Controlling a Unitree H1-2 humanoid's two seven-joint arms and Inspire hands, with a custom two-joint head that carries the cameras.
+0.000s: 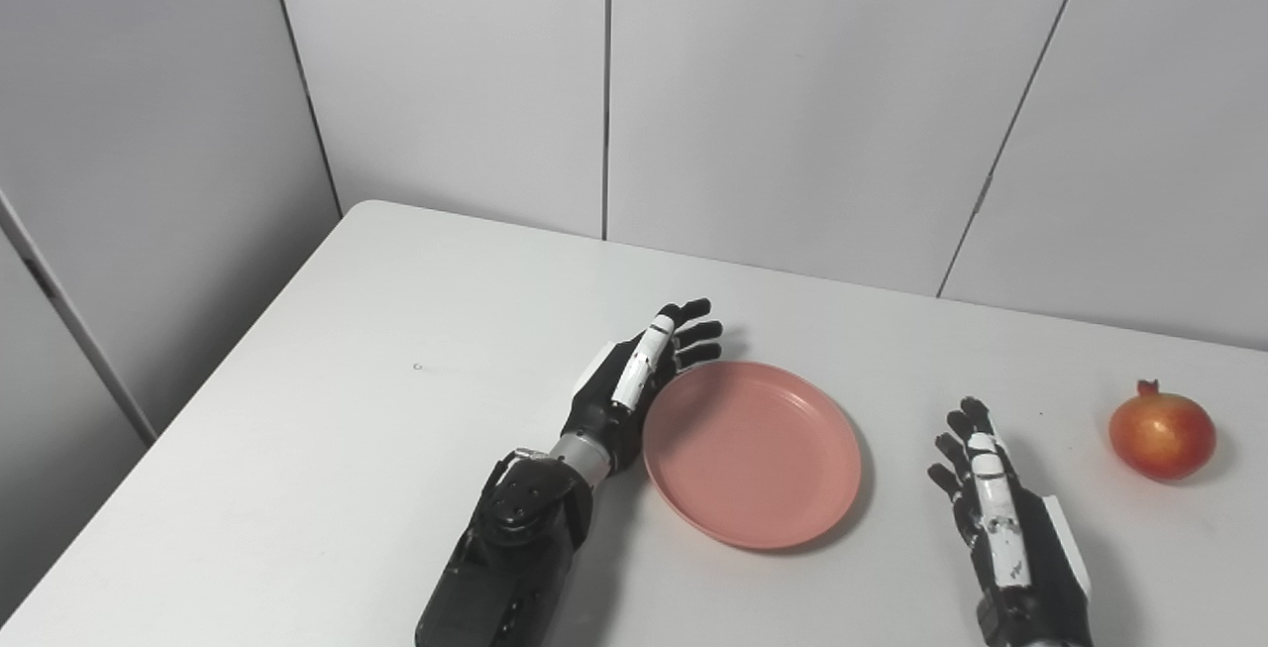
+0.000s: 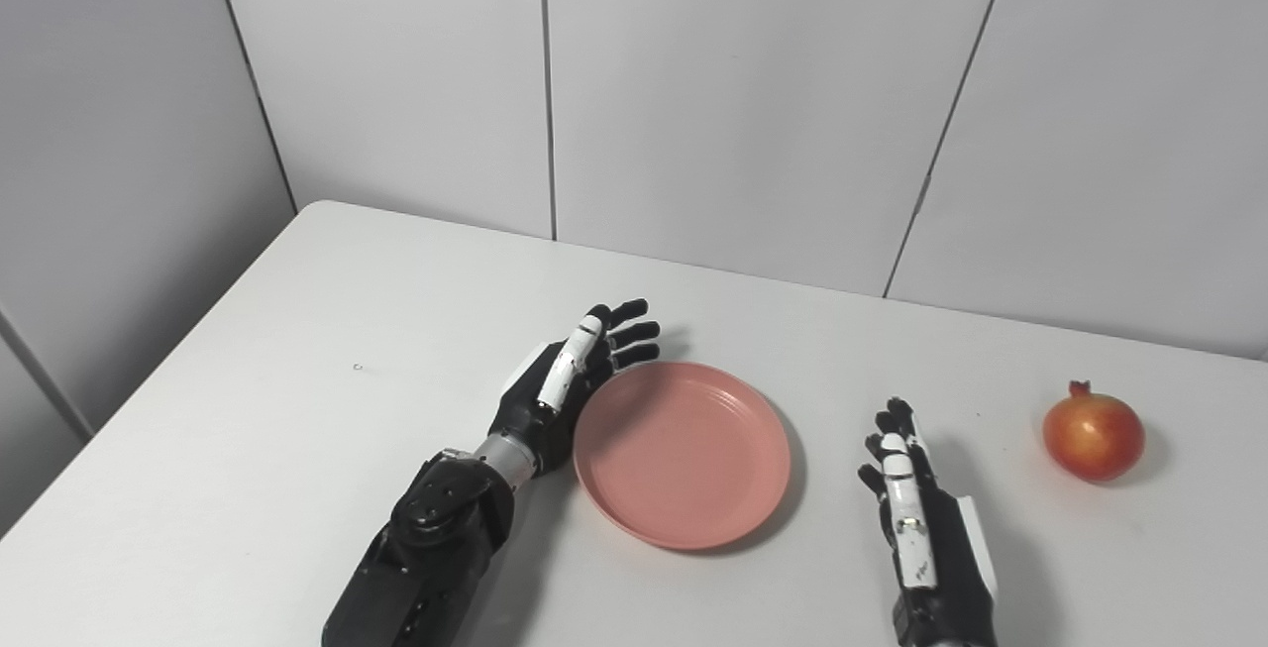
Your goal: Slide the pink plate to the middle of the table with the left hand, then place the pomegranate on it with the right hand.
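The pink plate (image 1: 751,451) lies flat on the white table (image 1: 327,409), near the middle. My left hand (image 1: 639,375) is open, fingers straight, its edge against the plate's left rim. My right hand (image 1: 991,503) is open and empty, resting on the table to the right of the plate and apart from it. The pomegranate (image 1: 1162,432) sits upright on the table at the far right, well clear of my right hand. In the right eye view the plate (image 2: 684,452) and pomegranate (image 2: 1093,436) stand the same way.
Grey wall panels (image 1: 773,102) stand just behind the table's far edge. The table's left edge runs diagonally at the left of the picture. A tiny speck (image 1: 417,367) lies on the left part of the table.
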